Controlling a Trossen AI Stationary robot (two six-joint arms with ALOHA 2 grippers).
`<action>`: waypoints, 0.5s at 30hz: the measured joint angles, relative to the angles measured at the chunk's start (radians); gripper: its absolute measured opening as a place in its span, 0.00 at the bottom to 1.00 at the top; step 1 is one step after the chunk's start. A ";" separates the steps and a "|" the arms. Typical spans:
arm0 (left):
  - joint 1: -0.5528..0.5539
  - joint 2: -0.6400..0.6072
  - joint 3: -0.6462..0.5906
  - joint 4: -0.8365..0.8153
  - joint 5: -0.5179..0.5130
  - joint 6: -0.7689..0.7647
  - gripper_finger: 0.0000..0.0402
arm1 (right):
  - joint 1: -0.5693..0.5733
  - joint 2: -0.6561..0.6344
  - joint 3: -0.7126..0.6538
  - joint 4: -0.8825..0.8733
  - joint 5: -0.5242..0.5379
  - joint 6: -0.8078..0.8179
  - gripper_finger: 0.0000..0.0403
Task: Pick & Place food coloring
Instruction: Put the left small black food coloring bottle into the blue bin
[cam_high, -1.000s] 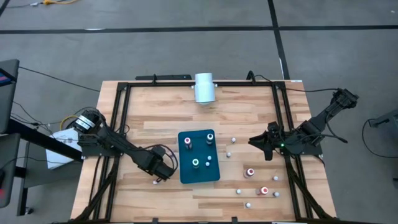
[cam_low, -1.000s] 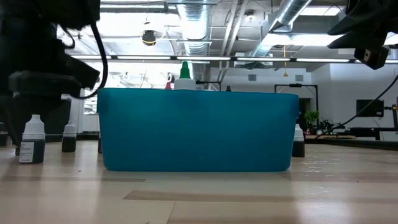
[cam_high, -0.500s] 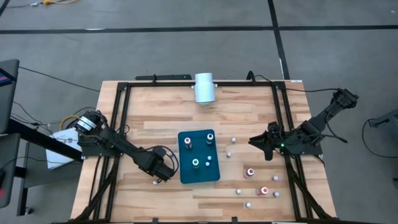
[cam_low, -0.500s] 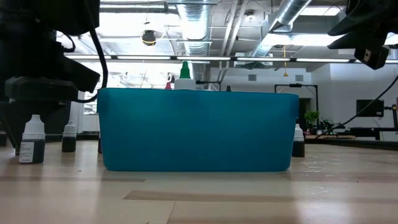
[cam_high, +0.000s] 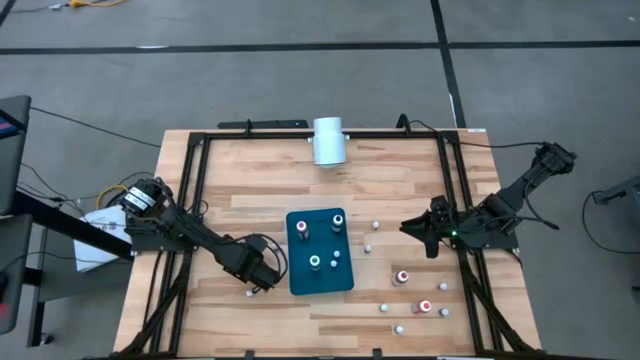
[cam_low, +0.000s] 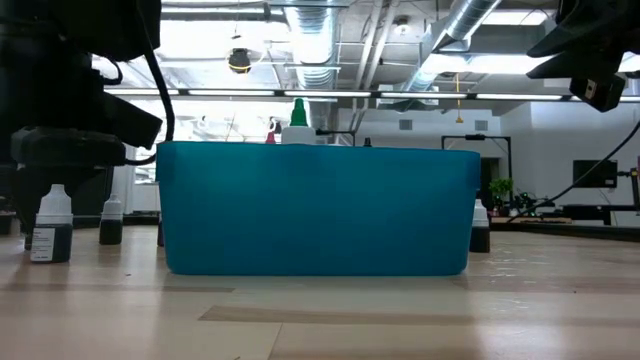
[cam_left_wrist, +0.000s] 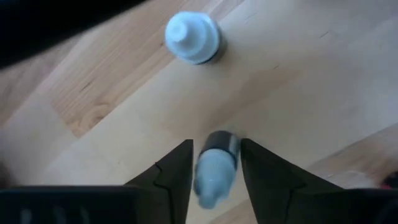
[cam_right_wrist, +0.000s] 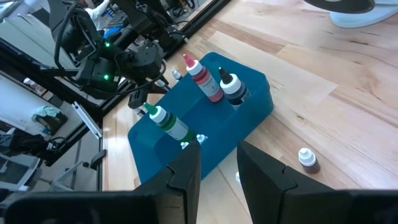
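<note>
The food coloring is a set of tiny bottles. Several stand upright in the teal tray (cam_high: 320, 272), among them a red-topped one (cam_right_wrist: 200, 78) and a green-topped one (cam_right_wrist: 166, 122). Others stand on the wood at the table's right (cam_high: 402, 277). Two small whitish-capped bottles stand left of the tray. My left gripper (cam_left_wrist: 216, 146) is open, pointing down over one of them (cam_left_wrist: 214, 167), a finger on either side; I cannot tell whether they touch it. The other bottle (cam_left_wrist: 193, 37) stands just beyond. My right gripper (cam_right_wrist: 219, 163) is open, waiting above the table's right side.
A large white cylinder (cam_high: 329, 141) lies at the table's far edge. Black frame rails (cam_high: 196, 190) run along the table's sides. The tray's wall (cam_low: 320, 210) stands a little way from my left gripper (cam_low: 55, 170). Bare wood lies near of the tray.
My left gripper has closed a little over the whitish-capped bottle left of the tray, its fingers now closer around it. The bottle has stayed standing on the table.
</note>
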 joint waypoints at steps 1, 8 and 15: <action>0.000 0.000 0.000 0.002 0.000 0.000 0.28 | 0.000 0.000 0.000 0.000 0.000 0.000 0.23; 0.000 0.000 0.000 0.002 0.000 0.000 0.18 | 0.000 0.000 0.000 0.000 0.000 0.000 0.23; 0.000 0.000 0.000 0.003 0.006 -0.002 0.18 | 0.000 0.000 0.000 0.000 0.000 0.000 0.23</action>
